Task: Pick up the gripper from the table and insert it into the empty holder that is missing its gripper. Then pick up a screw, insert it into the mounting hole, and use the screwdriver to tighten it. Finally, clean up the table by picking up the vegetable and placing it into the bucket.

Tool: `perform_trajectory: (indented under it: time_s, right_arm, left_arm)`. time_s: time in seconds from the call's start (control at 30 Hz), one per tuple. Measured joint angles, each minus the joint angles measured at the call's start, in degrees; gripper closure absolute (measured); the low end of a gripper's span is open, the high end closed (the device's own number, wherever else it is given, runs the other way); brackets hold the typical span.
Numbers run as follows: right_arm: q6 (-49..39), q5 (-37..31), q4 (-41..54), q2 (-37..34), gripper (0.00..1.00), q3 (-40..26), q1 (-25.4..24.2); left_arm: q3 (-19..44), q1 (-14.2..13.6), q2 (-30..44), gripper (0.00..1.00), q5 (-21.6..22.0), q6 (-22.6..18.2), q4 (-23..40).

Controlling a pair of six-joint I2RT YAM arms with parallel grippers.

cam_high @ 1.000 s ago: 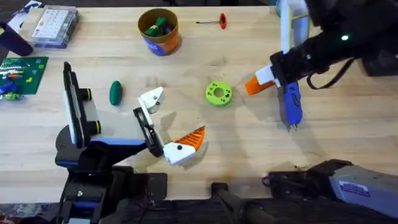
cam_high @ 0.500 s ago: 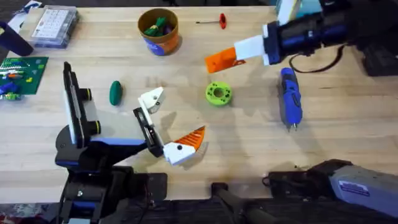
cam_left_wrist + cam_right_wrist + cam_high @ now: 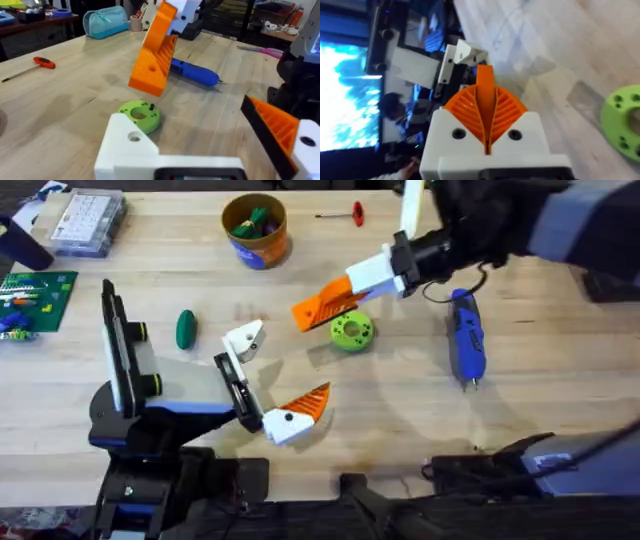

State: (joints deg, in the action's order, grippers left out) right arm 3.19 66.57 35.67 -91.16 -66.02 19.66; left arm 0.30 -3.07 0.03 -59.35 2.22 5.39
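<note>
Butcher-block surface (image 3: 560,410) below, right tool (image 3: 320,305) pinches orange wedge finger (image 3: 485,82) btwn its pads, held aloft just ahead of spread left tool (image 3: 283,367); prob. light, stiff, slick plastic, so grip thin tip, leaving base free for bare holder (image 3: 243,340).

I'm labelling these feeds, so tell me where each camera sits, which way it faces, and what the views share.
Overhead: fixed above the arm bases, looking down and forward over the table; shows both arms, the left tool and the right tool.
Left wrist: on the left arm, looking across the table at the lime-green disc and blue screwdriver; its bare white holder shows.
Right wrist: on the right arm, facing the left arm; its pads grip the orange finger.
Shared: all three show the disc.
</note>
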Motion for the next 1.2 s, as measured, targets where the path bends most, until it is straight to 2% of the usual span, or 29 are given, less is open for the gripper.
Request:
perform_trajectory:
  time_s: [0.23, 0.37, 0.93, 1.2]
  right_arm:
    - [-3.82, 11.8, -0.14, -7.76, 0.983, 0.0, 1.18]
    - [-5.18, 15.35, 0.14, -11.92, 0.982, 0.0, 1.18]
    - [-4.63, 18.02, -0.32, -14.2, 0.983, -0.02, 4.59]
    - [0.57, 18.4, -7.6, -15.51, 0.982, -0.01, 4.87]
  left_arm:
    - [0.0, 0.0, 0.02, 0.01, 0.0, 0.0, 0.0]
    - [0.0, 0.0, 0.0, 0.01, -0.01, 0.0, 0.01]
    - [0.0, 0.0, 0.0, 0.01, 0.0, 0.01, 0.01]
    - [0.0, 0.0, 0.0, 0.01, 0.0, 0.0, 0.01]
